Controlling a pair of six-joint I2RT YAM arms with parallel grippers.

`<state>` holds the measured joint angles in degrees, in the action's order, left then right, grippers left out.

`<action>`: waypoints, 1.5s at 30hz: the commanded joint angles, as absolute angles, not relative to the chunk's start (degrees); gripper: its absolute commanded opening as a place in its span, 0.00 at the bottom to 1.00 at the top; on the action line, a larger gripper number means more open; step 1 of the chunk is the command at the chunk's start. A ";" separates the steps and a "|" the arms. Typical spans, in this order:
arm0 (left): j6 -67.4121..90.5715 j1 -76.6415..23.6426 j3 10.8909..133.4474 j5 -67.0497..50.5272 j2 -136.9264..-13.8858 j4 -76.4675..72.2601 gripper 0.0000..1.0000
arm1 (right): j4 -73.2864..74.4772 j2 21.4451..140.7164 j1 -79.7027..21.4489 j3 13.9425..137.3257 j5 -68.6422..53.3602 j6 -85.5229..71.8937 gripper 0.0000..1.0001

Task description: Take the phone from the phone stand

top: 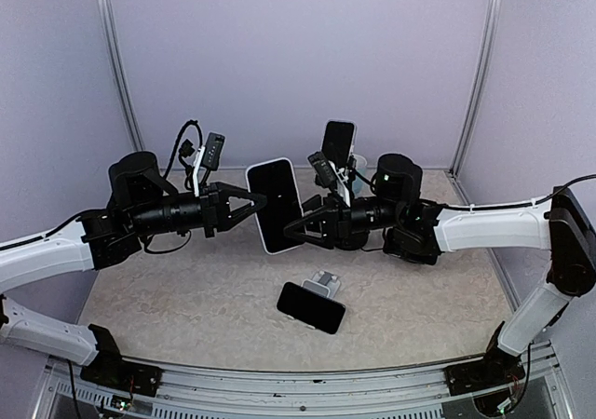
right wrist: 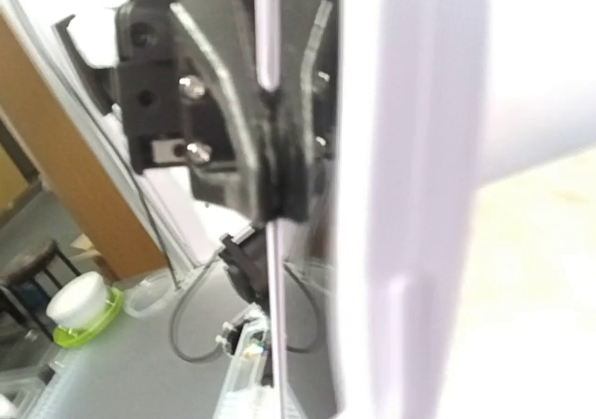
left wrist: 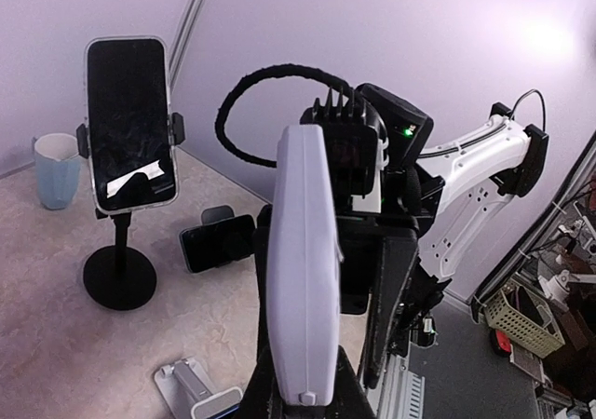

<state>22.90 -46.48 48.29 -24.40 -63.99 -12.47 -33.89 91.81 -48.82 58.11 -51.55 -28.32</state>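
Where the two arms meet (top view): a white-cased smartphone with a black screen (top: 275, 205) hangs in the air above the beige marbled tabletop (top: 186, 298). It is tilted, with its screen toward the camera.
Grip from the left (top view): the left gripper (top: 250, 203) has its fingers clamped on the smartphone's left long edge.
Approach from the right (top view): the right gripper (top: 300, 225) has its fingertips at the smartphone's lower right edge. They are still closing and do not pinch it yet.
Rear of table (top view): a second dark phone (top: 338, 142) stands upright behind the right gripper.
Front of table (top view): a small grey desk stand (top: 324, 279) sits beside a third black phone (top: 310, 307), which lies landscape.
Held phone (left wrist view): the smartphone is seen edge-on between the closed fingers of the left gripper. It is well apart from every stand.
Background (left wrist view): a tall black pole stand with a round base (left wrist: 119, 277) grips the second dark phone by its sides. A pale blue cup (left wrist: 56, 170) stands on the tabletop nearby.
Held phone (right wrist view, blurred): the smartphone's white edge fills the right of the view, close to the lens.
Opposing fingers (right wrist view): the left gripper's black fingers press together on the thin edge at upper left.
Own fingers (right wrist view): those of the right gripper cannot be made out.
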 commanded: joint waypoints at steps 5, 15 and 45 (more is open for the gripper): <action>23.74 -46.86 48.59 -26.75 -61.78 -20.55 0.00 | -41.43 91.29 -49.04 57.14 -55.18 -32.31 0.27; 24.76 -47.01 48.42 -18.52 -58.42 -18.53 0.50 | -41.97 91.24 -49.08 57.42 -53.31 -33.07 0.00; 34.94 -56.06 45.72 12.00 -63.08 -11.56 0.99 | -19.39 97.23 -54.98 69.93 -20.05 -23.92 0.00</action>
